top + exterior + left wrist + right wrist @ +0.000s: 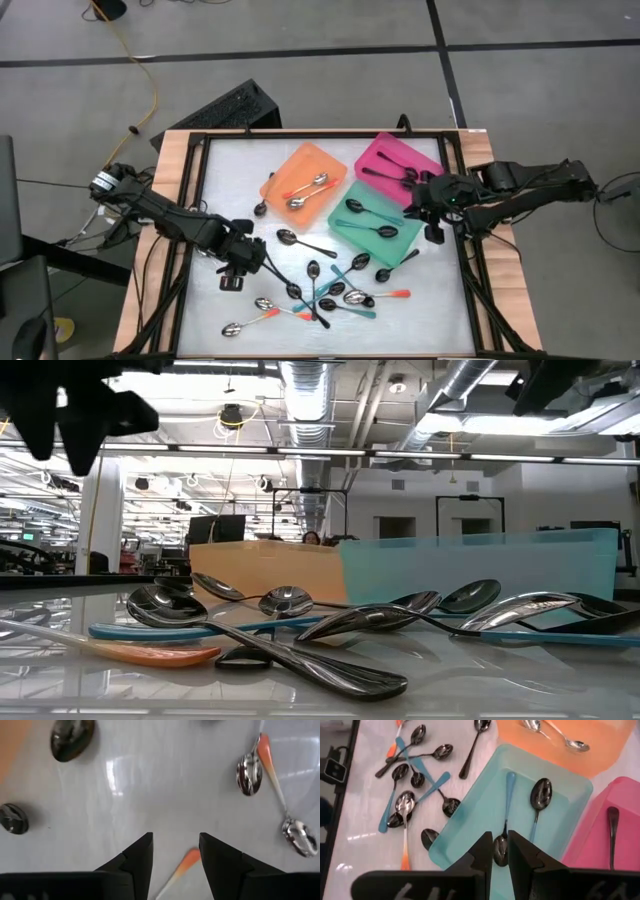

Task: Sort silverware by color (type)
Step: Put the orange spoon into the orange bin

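Silverware lies loose in a crossed pile point(330, 295) near the table's front, with black, teal-handled and orange-handled spoons mixed. My left gripper point(238, 272) points down just left of the pile, open. An orange handle end point(184, 865) lies on the table below the gap between its fingers point(175, 847), untouched. My right gripper point(418, 205) hovers over the right end of the teal tray point(375, 225), its fingers point(500, 852) a narrow gap apart with nothing in them. Two teal-handled spoons lie flat in that tray.
The orange tray point(305, 180) holds two orange-handled spoons point(560, 735). The pink tray point(395, 160) at the back right holds black spoons point(612, 820). Single black spoons point(290, 238) lie between the trays and the pile. Bare table surface lies at the left.
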Available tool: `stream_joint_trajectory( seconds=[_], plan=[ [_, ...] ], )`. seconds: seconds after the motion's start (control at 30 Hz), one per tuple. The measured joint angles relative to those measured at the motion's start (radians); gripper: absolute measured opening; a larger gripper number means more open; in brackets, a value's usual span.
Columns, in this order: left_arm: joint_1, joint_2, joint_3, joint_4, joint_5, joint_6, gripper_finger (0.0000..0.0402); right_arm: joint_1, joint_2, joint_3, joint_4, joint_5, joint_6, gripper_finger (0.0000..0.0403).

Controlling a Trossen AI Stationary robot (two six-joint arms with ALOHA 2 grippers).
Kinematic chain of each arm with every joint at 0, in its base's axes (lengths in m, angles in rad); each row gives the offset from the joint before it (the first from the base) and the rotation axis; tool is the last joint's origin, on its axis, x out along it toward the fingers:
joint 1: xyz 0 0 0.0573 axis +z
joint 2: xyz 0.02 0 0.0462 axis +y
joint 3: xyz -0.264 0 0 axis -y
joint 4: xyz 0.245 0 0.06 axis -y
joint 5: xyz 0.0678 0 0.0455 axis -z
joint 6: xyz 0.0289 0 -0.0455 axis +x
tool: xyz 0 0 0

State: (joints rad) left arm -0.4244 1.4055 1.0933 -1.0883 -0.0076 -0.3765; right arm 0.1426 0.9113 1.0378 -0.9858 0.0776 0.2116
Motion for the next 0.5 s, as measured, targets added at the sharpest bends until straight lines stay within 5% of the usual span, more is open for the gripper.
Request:
stream_joint_trajectory(
  seconds=[0.5],
  plan=[
    [-0.135, -0.105, -0.17, 0.072, 0.082, -0.002, 0.0145, 0.019, 0.013, -0.113, 0.067, 0.003, 0.047, 0.0068]
  ],
)
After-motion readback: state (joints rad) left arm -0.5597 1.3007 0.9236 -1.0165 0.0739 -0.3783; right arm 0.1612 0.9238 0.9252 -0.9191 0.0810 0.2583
